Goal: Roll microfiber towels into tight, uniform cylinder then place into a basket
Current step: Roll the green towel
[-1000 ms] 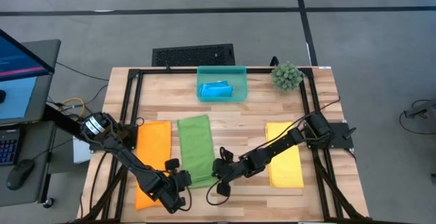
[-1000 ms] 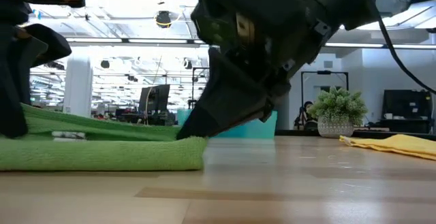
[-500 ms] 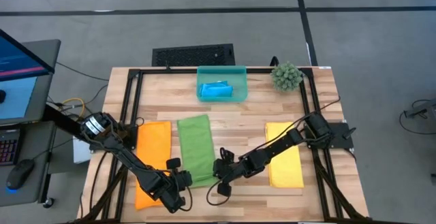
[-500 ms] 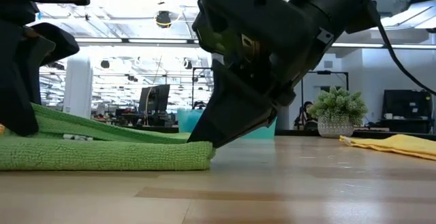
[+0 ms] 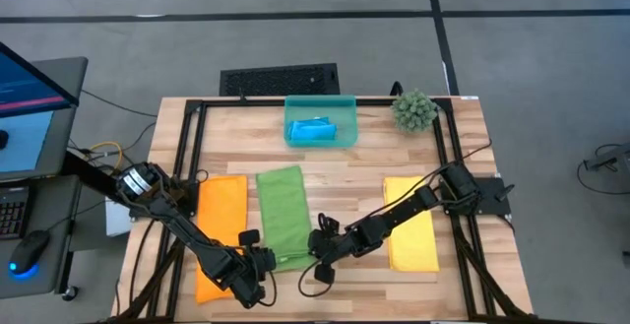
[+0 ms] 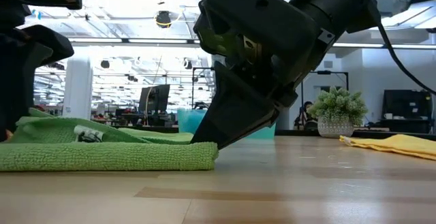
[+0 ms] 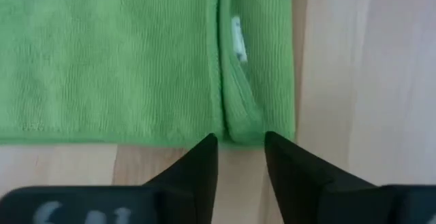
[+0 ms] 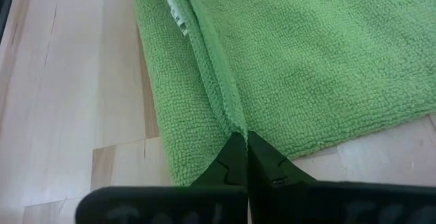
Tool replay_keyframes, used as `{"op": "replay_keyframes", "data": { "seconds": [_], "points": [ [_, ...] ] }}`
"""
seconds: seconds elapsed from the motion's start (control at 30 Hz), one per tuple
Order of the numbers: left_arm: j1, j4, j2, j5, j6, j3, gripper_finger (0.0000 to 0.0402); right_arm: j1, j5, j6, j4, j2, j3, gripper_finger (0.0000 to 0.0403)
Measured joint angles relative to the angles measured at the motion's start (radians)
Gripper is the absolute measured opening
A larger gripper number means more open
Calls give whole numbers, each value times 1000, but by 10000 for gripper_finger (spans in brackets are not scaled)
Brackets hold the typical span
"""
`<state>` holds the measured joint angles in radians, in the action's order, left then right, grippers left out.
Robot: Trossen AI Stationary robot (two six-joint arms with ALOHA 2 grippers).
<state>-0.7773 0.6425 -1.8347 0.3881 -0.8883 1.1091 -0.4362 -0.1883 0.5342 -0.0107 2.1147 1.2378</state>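
The green towel (image 5: 283, 216) lies flat on the table, its near end folded over into a narrow strip (image 7: 259, 67) that bears a white label. My left gripper (image 7: 240, 142) stands open at the strip's left end, one fingertip on either side of the hem. My right gripper (image 8: 238, 146) is shut at the strip's right end. The orange towel (image 5: 220, 235) and the yellow towel (image 5: 409, 224) lie flat to either side. A blue towel (image 5: 313, 129) sits rolled in the teal basket (image 5: 346, 127) at the far edge. My right gripper meets the hem of the folded-over strip (image 8: 231, 122) at the towel's right side edge, its shut fingertips pointing slantwise down from the right. How much cloth lies between the tips, I cannot tell. The strip stands partly up off the layer beneath (image 6: 170, 156).
A spiky green plant ball (image 5: 414, 110) stands at the far right corner. A black frame (image 5: 192, 157) runs around the table's edges. Bare wood lies between the green and yellow towels and along the near edge (image 5: 345, 299).
My left gripper has opened and let go of the folded strip's left end. That end, held raised before, has dropped. The strip's right end has shifted slightly toward the table's right with my right gripper, which stays shut.
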Motion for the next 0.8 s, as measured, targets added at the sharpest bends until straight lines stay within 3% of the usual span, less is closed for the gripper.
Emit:
{"op": "replay_keyframes", "data": {
  "seconds": [0.37, 0.63, 0.8],
  "points": [
    [-48, 166, 0, 72, -16, 60, 126, 0, 2, 16, 3, 0, 0, 12],
    [-95, 2, 2, 219, 205, 115, 126, 0, 3, 16, 3, 0, 0, 16],
    [-58, -9, -37, 254, 216, 91, 126, 0, 4, 16, 4, 0, 0, 17]
  ]
}}
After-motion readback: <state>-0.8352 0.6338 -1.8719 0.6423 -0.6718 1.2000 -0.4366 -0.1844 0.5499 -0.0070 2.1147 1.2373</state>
